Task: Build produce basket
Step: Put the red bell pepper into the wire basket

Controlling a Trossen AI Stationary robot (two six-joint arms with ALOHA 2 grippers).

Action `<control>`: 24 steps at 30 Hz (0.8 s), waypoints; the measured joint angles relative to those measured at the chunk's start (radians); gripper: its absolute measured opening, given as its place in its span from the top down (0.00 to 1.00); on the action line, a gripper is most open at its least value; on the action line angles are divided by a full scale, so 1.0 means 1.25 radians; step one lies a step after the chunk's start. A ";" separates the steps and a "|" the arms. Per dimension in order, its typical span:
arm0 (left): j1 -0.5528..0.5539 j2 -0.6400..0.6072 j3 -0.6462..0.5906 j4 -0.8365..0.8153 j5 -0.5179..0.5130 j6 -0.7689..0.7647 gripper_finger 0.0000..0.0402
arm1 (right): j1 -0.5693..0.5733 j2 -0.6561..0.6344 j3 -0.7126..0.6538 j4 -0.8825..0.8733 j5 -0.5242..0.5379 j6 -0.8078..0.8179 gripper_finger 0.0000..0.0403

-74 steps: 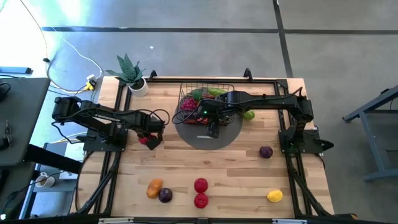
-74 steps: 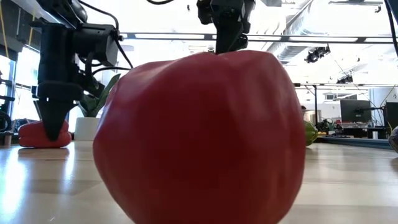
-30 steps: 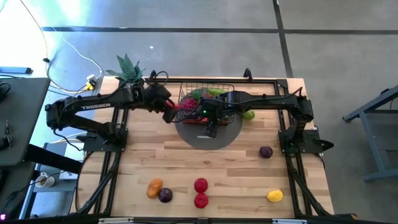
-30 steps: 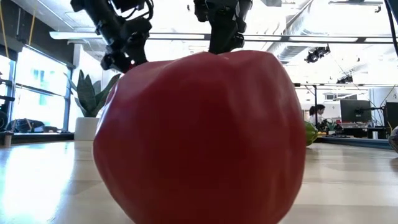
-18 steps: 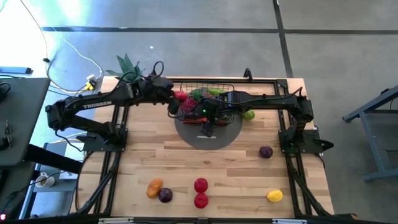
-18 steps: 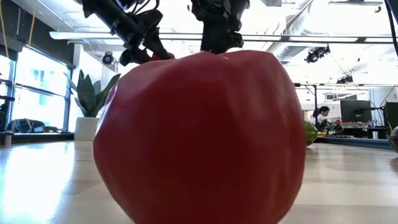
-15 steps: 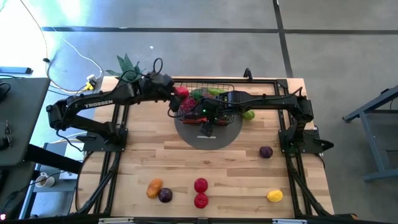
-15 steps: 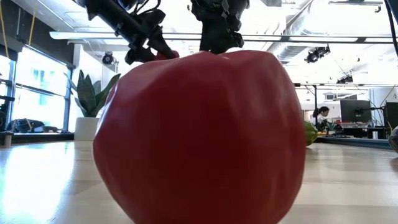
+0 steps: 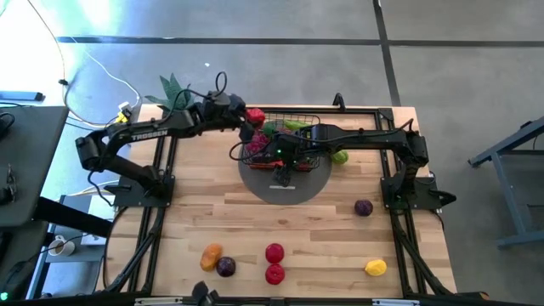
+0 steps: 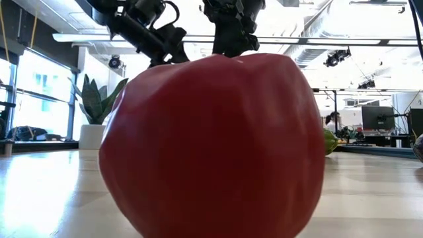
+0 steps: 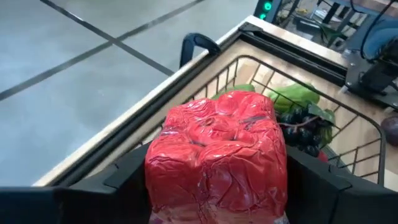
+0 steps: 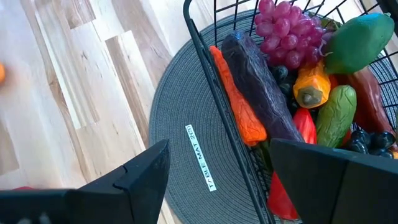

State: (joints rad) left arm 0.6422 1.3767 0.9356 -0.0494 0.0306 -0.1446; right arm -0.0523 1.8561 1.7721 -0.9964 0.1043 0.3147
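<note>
The left tool grips a crinkled red pepper between its two dark fingers and holds it in the air above the far-left corner of the black wire basket, which stands on a grey round mat at the far middle of the desk. The right tool hangs with its fingers partly open and holding nothing, over the near-left edge of the basket, where the mat shows beneath it. Inside the basket, seen from the right wrist, lie purple grapes, an orange carrot, a dark purple eggplant, a green cucumber and other produce, closely packed and partly overlapping. More pieces lie loose on the desk: a purple one near the right arm's base, a yellow one, two red ones, an orange one. In the low view a large red fruit close to the lens fills most of the frame and hides the basket entirely; only the arms above it show. A spiky potted plant stands at the far-left corner.
</note>
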 joint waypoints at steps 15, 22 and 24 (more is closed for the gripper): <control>-0.001 0.093 0.000 0.026 0.092 0.014 0.34 | 0.000 0.000 0.000 -0.001 0.002 -0.007 0.36; 0.000 0.110 0.000 0.034 0.106 0.014 0.34 | -0.016 0.000 0.000 -0.031 0.002 -0.005 0.36; 0.000 0.110 0.000 0.035 0.123 0.014 0.33 | -0.022 0.000 0.000 -0.038 0.002 -0.001 0.36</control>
State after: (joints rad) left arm 0.6422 1.5143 0.9352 -0.0053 0.1847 -0.1274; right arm -0.0802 1.8561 1.7721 -1.0440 0.1070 0.3130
